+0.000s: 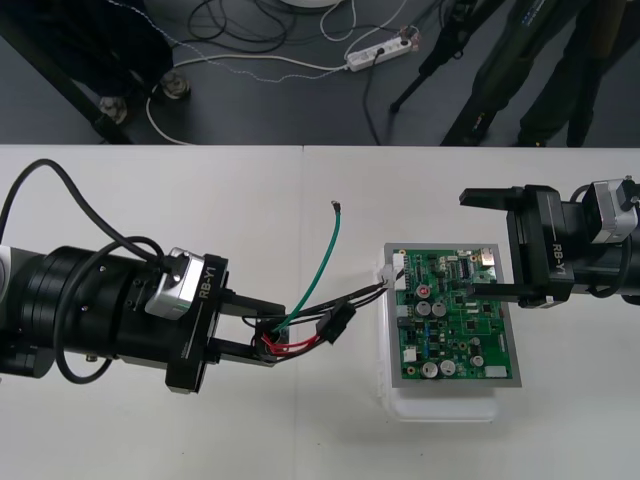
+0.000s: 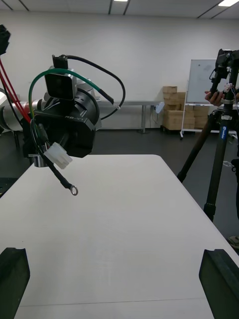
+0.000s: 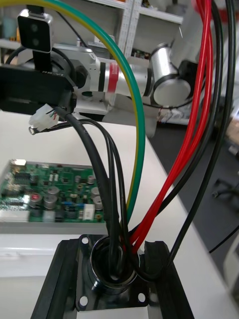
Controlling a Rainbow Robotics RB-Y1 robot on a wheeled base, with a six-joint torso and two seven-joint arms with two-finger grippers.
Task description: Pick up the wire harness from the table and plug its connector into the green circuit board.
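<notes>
The left gripper (image 1: 280, 335) pinches the thin red, black and green wire harness (image 1: 335, 322), its small white plug (image 1: 392, 275) at three o'clock, just beside the flat green circuit board (image 1: 455, 320), where the right gripper (image 1: 468, 245) hangs open.

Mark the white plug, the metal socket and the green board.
white plug (image 3: 42, 118): left wrist view, on its housing.
metal socket (image 3: 111, 286): left wrist view, on its round rim.
green board (image 1: 450, 320): front view, on its middle.

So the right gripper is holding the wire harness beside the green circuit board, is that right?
No, the left gripper holds the wire harness beside the green circuit board; the front view shows it, with the right gripper open.
</notes>
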